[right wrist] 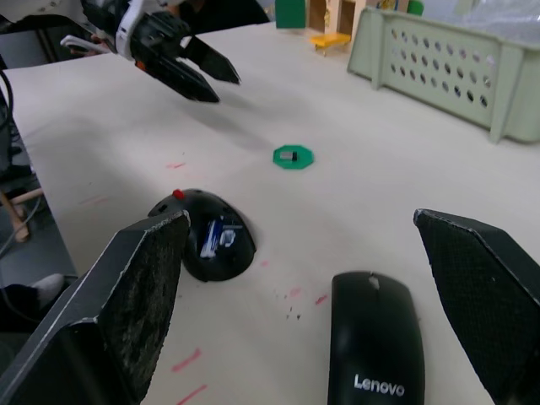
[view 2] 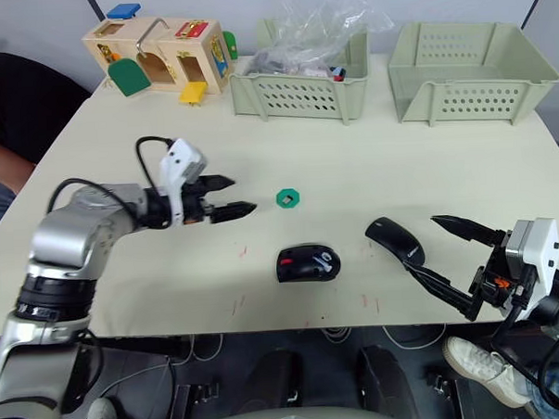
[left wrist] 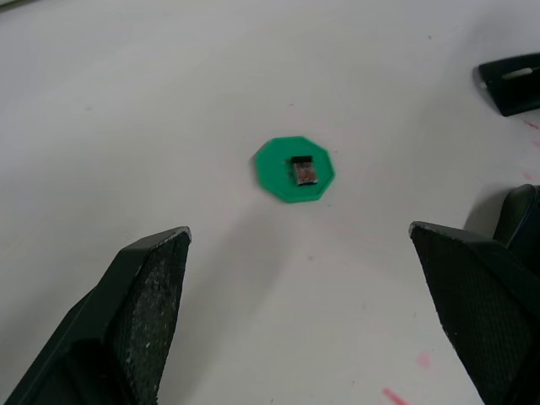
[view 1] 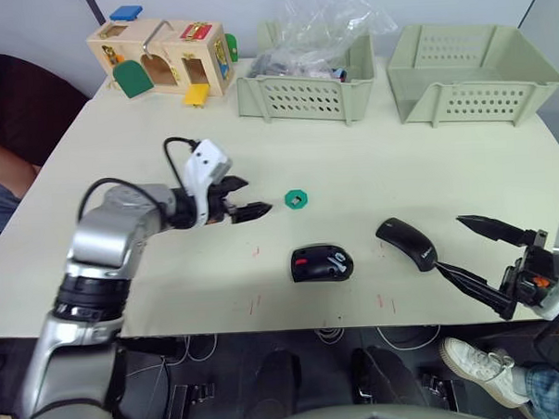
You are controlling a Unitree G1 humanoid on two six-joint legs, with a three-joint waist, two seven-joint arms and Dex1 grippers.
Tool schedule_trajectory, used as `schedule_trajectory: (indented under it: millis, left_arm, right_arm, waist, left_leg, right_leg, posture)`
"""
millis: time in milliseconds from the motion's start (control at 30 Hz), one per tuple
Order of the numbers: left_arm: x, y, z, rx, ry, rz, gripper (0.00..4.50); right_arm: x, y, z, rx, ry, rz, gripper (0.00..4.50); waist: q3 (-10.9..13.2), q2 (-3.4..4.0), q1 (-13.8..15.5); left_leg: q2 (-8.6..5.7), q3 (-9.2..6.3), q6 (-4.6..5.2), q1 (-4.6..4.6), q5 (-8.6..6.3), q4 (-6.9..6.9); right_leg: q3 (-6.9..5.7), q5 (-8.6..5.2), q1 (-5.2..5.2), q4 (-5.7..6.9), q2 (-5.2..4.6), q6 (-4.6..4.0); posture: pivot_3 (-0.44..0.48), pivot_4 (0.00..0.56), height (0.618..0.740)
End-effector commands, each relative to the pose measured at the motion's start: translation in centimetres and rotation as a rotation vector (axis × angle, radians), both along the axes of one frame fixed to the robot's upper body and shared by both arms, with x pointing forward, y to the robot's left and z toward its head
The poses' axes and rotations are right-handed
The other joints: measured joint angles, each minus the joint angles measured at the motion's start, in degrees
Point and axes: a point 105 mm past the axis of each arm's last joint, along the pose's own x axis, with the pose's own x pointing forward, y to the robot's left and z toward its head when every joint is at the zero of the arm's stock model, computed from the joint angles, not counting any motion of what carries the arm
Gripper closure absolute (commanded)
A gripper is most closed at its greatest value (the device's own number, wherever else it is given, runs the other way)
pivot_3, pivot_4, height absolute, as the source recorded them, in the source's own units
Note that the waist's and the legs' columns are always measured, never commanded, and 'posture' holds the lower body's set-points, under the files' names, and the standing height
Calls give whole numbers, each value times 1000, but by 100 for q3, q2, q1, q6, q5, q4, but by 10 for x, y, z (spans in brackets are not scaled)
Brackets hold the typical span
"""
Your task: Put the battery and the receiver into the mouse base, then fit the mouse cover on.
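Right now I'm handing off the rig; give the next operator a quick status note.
Left gripper: open, empty, above the table just short of the green disc, which carries the receiver.
Right gripper: open, empty, beside the mouse cover.
Mouse base: on the table, battery apparently already inside.
Left: receiver into the base, then fit the cover.
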Motion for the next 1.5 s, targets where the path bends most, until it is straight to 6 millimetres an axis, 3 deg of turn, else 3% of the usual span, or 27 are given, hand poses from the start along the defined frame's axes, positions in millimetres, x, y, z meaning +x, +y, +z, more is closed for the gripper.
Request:
schedule_trajectory:
  millis: [33, 100, 533, 667, 733, 1500]
  left_arm:
    - [10, -15, -3, 9, -60, 29, 634]
    - [14, -22, -8, 15, -79, 57, 1428]
    - [17, -20, -23, -13, -62, 139, 1428]
    - [22, -21, -24, -19, -59, 134, 2474]
    - [23, -21, -25, -14, -60, 128, 3395]
    - [23, -32, -35, -11, -77, 17, 3395]
  right_arm:
    - [-2, 6, 7, 4, -40, -1, 0]
    - [-2, 5, 6, 8, -41, -8, 0]
    - [-4, 9, 2, 30, -40, -21, 0]
    - [-5, 12, 0, 41, -35, -25, 0]
    - [-5, 12, -1, 43, -35, -28, 0]
    - [-3, 21, -3, 70, -48, -46, 0]
  waist:
    - [0, -1, -31]
    - [1, -1, -57]
    - [1, 0, -37]
    - [0, 0, -29]
    - [1, 0, -34]
    - [0, 0, -36]
  left_leg:
    - [0, 0, 0, 1, 0, 2]
    - [0, -1, 0, 0, 0, 3]
    - [0, -6, 0, 2, 0, 2]
    - [0, -5, 0, 2, 0, 3]
    - [0, -4, 0, 2, 0, 3]
    - [0, 1, 0, 1, 0, 3]
  right_leg:
    - [5, 2, 0, 0, 0, 0]
    - [11, 14, -2, 0, 1, -12]
    - [10, 14, -2, 2, 1, -12]
    - [8, 14, -2, 2, 1, -12]
    - [9, 14, -2, 2, 0, -12]
    - [6, 15, -2, 3, 1, -13]
  posture:
    - [0, 150, 740]
    - [0, 150, 740]
    - [0, 150, 740]
    - [0, 150, 740]
    - [0, 150, 740]
    - [0, 150, 740]
